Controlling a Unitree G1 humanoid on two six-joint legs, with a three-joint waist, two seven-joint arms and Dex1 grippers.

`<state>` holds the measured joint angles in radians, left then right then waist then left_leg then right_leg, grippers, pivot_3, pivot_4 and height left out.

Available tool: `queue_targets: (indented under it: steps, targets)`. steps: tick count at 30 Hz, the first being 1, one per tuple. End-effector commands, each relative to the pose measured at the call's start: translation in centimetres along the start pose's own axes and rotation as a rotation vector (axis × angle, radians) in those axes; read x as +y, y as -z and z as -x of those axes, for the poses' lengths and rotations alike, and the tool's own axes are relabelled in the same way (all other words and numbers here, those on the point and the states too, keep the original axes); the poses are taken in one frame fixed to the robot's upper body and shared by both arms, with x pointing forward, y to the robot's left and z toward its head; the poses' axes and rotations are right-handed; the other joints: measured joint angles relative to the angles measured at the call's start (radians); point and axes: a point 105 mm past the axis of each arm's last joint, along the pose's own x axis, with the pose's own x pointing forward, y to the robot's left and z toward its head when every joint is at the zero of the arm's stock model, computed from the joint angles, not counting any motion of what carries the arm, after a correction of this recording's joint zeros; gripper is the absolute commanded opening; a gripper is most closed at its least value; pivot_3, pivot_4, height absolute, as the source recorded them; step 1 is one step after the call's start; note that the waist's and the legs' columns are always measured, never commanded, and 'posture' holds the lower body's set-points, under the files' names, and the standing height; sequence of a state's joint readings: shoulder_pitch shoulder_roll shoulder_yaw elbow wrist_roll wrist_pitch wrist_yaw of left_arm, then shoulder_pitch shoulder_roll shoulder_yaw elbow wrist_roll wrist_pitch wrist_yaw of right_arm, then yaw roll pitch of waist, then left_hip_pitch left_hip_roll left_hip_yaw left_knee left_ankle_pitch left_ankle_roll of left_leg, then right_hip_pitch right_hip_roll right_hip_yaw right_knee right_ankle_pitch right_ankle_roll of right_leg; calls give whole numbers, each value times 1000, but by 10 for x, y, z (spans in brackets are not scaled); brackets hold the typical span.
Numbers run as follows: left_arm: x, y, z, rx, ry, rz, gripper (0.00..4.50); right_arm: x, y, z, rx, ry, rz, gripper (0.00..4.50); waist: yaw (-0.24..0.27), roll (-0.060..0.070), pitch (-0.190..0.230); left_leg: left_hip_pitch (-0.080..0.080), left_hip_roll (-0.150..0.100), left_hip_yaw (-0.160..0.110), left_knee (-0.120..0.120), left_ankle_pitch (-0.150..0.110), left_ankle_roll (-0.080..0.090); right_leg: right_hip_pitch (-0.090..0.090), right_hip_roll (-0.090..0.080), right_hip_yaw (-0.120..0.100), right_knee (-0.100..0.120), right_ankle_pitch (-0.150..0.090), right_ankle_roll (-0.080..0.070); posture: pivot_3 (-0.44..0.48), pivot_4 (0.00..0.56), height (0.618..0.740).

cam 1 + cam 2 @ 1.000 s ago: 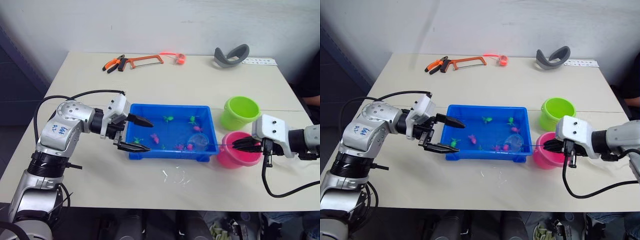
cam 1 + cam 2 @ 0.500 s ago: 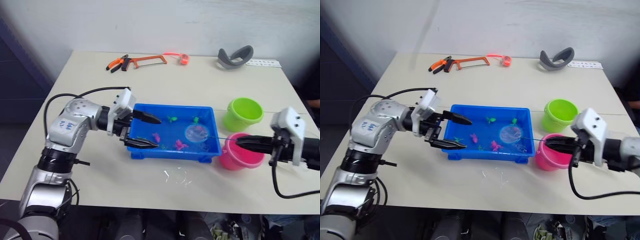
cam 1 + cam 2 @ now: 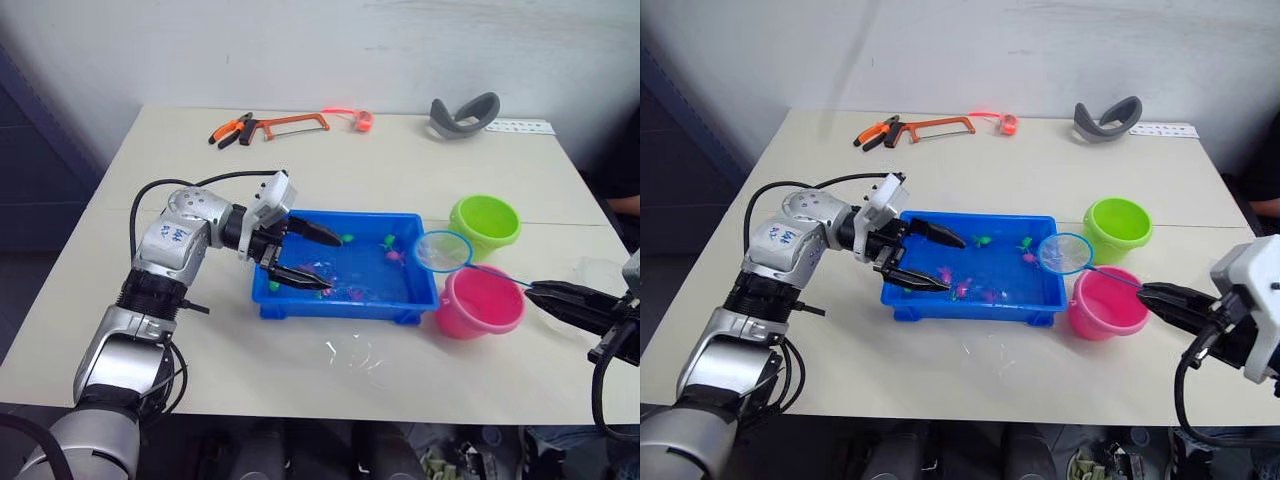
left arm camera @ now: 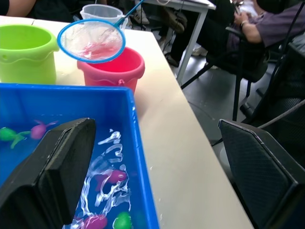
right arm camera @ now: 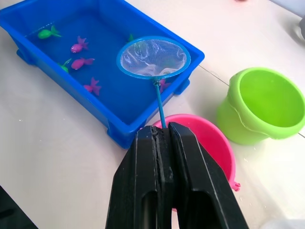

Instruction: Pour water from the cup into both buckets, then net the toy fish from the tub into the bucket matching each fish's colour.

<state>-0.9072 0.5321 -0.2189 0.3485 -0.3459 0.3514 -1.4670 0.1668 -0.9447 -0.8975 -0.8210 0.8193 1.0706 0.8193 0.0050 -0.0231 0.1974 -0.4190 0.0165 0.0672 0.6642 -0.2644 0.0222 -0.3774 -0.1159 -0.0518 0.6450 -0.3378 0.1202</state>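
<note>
Beige table (image 3: 400, 170): my right pincer (image 5: 162, 138), clamped on the net (image 3: 443, 251), has lifted it from the tub (image 3: 345, 300) toward the pink bucket (image 3: 482, 300) near the right edge. Left pincer (image 3: 310, 256) hangs spread over the tub.

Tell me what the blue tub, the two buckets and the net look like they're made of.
The tub looks like glossy moulded plastic, with bright highlights on its rim. The green bucket and pink bucket seem smooth, slightly matte plastic. The net, held by the right gripper, shows fine translucent mesh, probably nylon, in a blue hoop.
</note>
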Motion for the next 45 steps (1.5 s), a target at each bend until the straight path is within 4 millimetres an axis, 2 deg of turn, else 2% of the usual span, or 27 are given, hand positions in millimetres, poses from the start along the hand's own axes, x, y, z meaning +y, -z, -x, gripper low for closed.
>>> queue_targets:
  steps: [1,5,11,15,17,19,23,25,27,30,35,38,45]
  targets:
    - [5,1,13,66,-31,-58,4476,4,-9,-17,-6,-46,77,0,-1,0,0,0,0,0,0,0,0,0,0,0,0,0,0,0,150,740]
    - [2,16,35,145,-100,-51,4476,6,-11,-54,17,-125,187,0,-10,0,0,-1,0,0,-1,0,0,-1,0,0,-1,0,0,0,150,740]
    - [-10,27,61,223,-167,-25,4476,15,-13,-98,21,-247,275,0,-8,1,1,-4,0,0,-1,1,-3,-3,0,-1,-1,0,0,0,150,740]
    - [-15,31,70,250,-219,-18,4476,17,-12,-129,41,-292,375,0,-9,1,1,-4,-1,1,0,0,-2,-3,-2,0,-2,0,0,0,150,740]
    - [-17,27,70,243,-236,-24,4476,13,-14,-136,40,-287,401,0,-5,1,1,-4,-1,1,0,0,-2,-4,-2,-1,-1,0,0,0,150,740]
    - [-18,25,70,237,-244,-25,4476,11,-16,-138,35,-287,414,0,-4,1,1,-4,-1,1,0,0,-2,-4,-2,-1,-1,0,0,0,150,740]
    - [-19,21,66,210,-247,-20,4476,-10,-19,-127,52,-244,406,0,-7,1,1,-5,-1,1,0,0,-1,-3,-2,-1,0,0,0,0,150,740]
    - [-19,20,64,204,-245,-19,4476,-14,-18,-122,60,-236,362,0,-6,1,1,-5,-1,1,0,0,-1,-3,-1,-1,0,0,0,0,150,740]
    - [-18,20,61,199,-243,-20,4476,-12,-16,-116,69,-245,281,0,-6,1,1,-4,0,1,0,0,-1,-3,-1,-1,0,0,0,0,150,740]
    - [-17,19,58,189,-236,-24,4476,-3,-5,-105,114,-266,67,0,-6,1,1,-4,0,1,0,0,-2,-2,-1,-1,1,0,0,0,150,740]
    - [-14,17,55,178,-235,-32,4476,7,9,-92,172,-267,-153,0,-7,1,1,-4,0,0,-1,0,-1,-2,-2,-1,0,0,0,0,150,740]
    - [-11,16,54,173,-236,-40,4476,11,15,-89,200,-249,-253,0,-7,1,1,-3,0,0,-1,0,-1,-2,-2,-1,-1,0,0,0,150,740]
    - [-8,7,50,142,-233,-60,4476,3,29,-90,234,-137,-413,0,-6,1,1,-4,0,0,-1,0,-1,-2,-3,0,-1,0,0,0,150,740]
